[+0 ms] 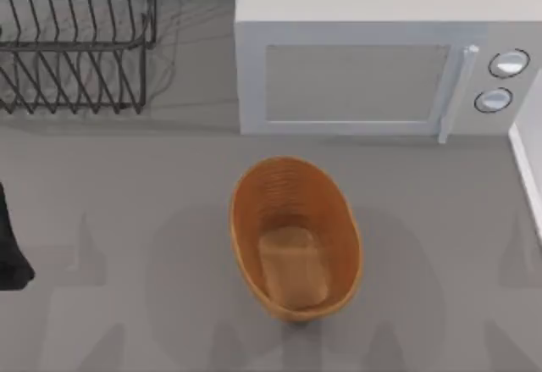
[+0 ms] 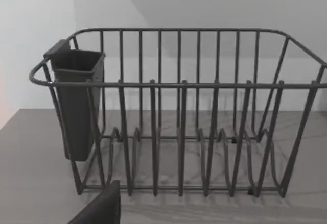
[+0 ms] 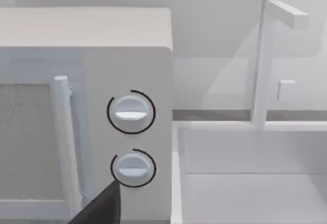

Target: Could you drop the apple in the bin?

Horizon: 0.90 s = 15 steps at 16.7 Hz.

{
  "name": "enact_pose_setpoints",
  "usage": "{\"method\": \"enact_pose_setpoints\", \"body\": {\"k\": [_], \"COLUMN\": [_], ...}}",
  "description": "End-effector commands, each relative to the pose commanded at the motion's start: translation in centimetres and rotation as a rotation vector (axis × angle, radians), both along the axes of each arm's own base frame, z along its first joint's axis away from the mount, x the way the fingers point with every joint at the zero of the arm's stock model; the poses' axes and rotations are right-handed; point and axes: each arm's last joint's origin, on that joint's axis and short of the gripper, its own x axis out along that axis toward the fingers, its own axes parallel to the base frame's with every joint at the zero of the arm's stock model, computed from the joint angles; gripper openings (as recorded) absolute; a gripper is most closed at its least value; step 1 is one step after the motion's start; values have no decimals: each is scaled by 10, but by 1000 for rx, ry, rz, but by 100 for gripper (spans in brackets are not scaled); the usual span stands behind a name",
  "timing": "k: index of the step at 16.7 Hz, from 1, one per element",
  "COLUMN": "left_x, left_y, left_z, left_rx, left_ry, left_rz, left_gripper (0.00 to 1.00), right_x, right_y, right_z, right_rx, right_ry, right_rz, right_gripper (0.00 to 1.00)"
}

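Your left arm (image 1: pixel 10 253) sits at the table's left edge, well apart from the bin (image 1: pixel 246 245). A dark edge of your left gripper (image 2: pixel 102 208) shows in the left wrist view. You cannot tell from it whether that gripper is wide or narrow. Ahead of it stands the rack (image 2: pixel 204 132), upright, with a dark cup (image 2: pixel 76 106) hung on one end wall.

A dark edge of your right gripper (image 3: pixel 102 208) shows in the right wrist view, and again you cannot tell its opening. Ahead of it are the two knobs (image 3: pixel 131 113) of the microwave (image 3: pixel 127 45), with the sink (image 3: pixel 245 183) and tap (image 3: pixel 265 55) just beside.

The bin stands mid-table, near the microwave's door, its flat bottom bare.
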Motion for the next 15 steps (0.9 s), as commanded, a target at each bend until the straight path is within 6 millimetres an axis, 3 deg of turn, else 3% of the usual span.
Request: {"method": "enact_pose_setpoints", "body": {"k": [4, 9, 12, 15], "left_x": [0, 10, 28, 59], "left_y": [0, 2, 5, 12], "left_z": [4, 37, 63, 85], "left_rx": [29, 236, 400, 559], "left_ry": [22, 189, 339, 523], "left_rz": [2, -7, -40, -107], "left_gripper": [100, 100, 100, 100], "right_x": [0, 0, 0, 0], "right_y": [0, 0, 0, 0], "right_z": [0, 0, 0, 0], "right_rx": [0, 0, 0, 0], "right_ry": [0, 0, 0, 0], "right_rz": [0, 0, 0, 0], "right_gripper": [100, 100, 100, 100]}}
